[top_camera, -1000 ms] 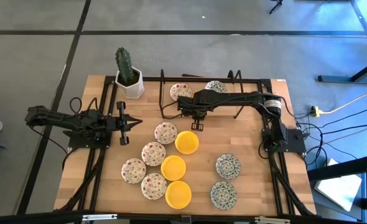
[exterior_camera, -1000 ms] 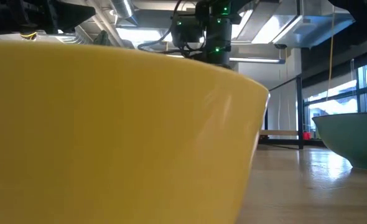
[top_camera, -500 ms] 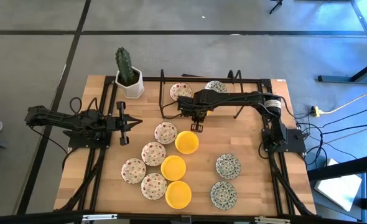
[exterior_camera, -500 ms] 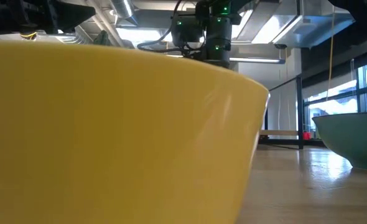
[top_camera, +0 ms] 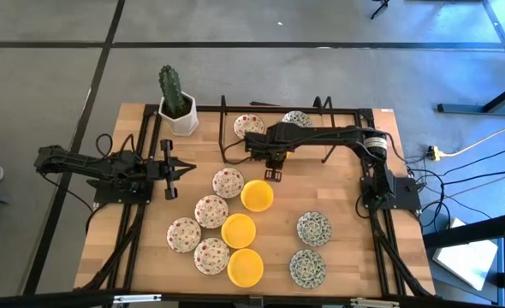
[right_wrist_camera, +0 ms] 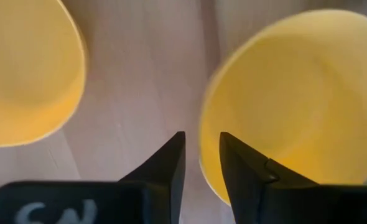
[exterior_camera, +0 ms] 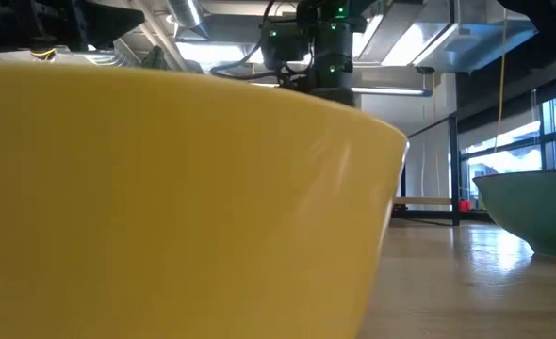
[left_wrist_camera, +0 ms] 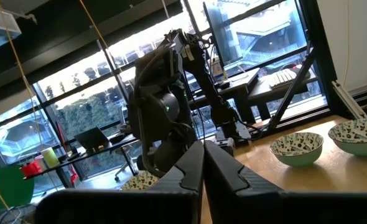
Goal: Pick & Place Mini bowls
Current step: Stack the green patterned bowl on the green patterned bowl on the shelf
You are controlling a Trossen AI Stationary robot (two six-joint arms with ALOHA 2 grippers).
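Wooden counter [top_camera: 338,257], black frame rails round edges; grey floor beyond.
Arms: 2. Left arm parked at counter's left side, left gripper [top_camera: 170,169] w/ jaws together, nothing held. Right arm reaches across far side; right gripper [top_camera: 272,174] above rim of yellow bowl [top_camera: 257,195], jaws slightly apart, nothing clamped.
Cactus pot [top_camera: 182,114]: 1, white, far-left corner.
Mini bowls, 12 counted: yellow x4, 3 in diagonal row mid-counter, 1 partly hidden under right arm; red-speckled x5 [top_camera: 228,181], 4 left of yellows, 1 far edge; grey-green x3 [top_camera: 313,228], 2 near right, 1 far edge.
Writing: white marks on right wrist housing, unreadable.
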